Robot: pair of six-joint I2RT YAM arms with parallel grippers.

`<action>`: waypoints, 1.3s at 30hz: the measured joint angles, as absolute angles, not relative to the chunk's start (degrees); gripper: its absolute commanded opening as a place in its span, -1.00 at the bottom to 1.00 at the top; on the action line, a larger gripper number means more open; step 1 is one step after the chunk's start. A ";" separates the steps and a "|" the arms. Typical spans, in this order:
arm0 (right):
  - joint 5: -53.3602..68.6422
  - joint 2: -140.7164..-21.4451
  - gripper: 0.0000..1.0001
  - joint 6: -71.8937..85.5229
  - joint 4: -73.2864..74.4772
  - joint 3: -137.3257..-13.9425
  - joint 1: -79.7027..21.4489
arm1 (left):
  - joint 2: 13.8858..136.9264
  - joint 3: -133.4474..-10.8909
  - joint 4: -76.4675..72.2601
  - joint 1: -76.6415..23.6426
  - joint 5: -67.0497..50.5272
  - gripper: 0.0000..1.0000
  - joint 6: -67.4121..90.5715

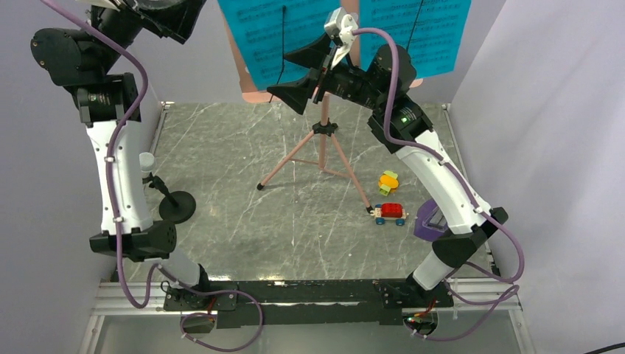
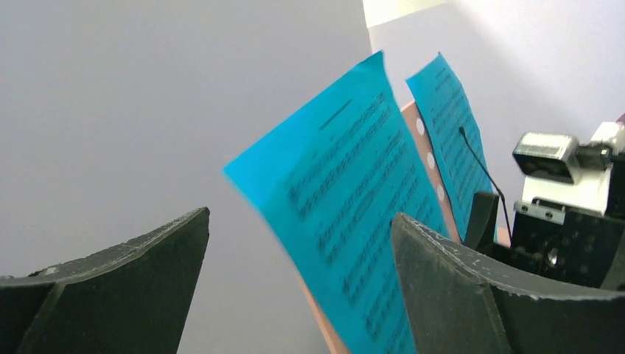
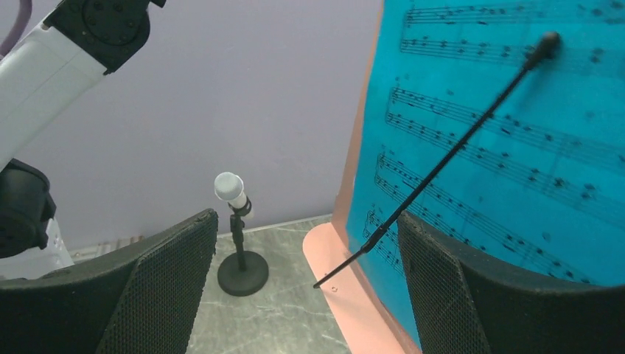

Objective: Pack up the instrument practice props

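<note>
Your left gripper (image 2: 301,217) is spread wide with nothing clamped. The near edge of a cyan page (image 2: 346,214) shows in the gap between its fingers; you cannot tell whether either finger touches it. Behind that page is the pink desk (image 2: 426,151) with a second page (image 2: 449,140) on it, and past them the right arm's wrist camera (image 2: 549,156).

Your right gripper (image 3: 308,215) is also wide and empty. It is up at the desk's left edge, with a page in front of its right finger. A thin black wire (image 3: 449,155) slants across that page, its foot at the desk's lower edge. Beyond the gap, a microphone (image 3: 230,190) stands upright on the table (image 1: 243,221).

From above, the stand (image 1: 322,147) is upright on its tripod mid-table, with both pages on the desk. The metronome (image 1: 426,220) sits on the table against the right arm's lower link, partly hidden by it. The car (image 1: 390,212) is just left of it, near a tripod foot, with the yellow toy (image 1: 388,181) just beyond.
</note>
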State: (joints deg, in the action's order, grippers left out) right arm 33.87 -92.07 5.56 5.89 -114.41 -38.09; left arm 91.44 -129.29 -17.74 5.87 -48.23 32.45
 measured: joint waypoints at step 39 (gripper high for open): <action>36.51 -96.03 0.83 0.89 5.08 -116.09 -39.44 | 100.27 -139.33 -21.87 -1.80 -39.79 -0.22 32.64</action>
State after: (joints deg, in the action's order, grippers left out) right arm 36.51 -96.03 0.89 5.08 -116.09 -39.44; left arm 100.27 -139.33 -21.87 -1.80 -39.79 32.64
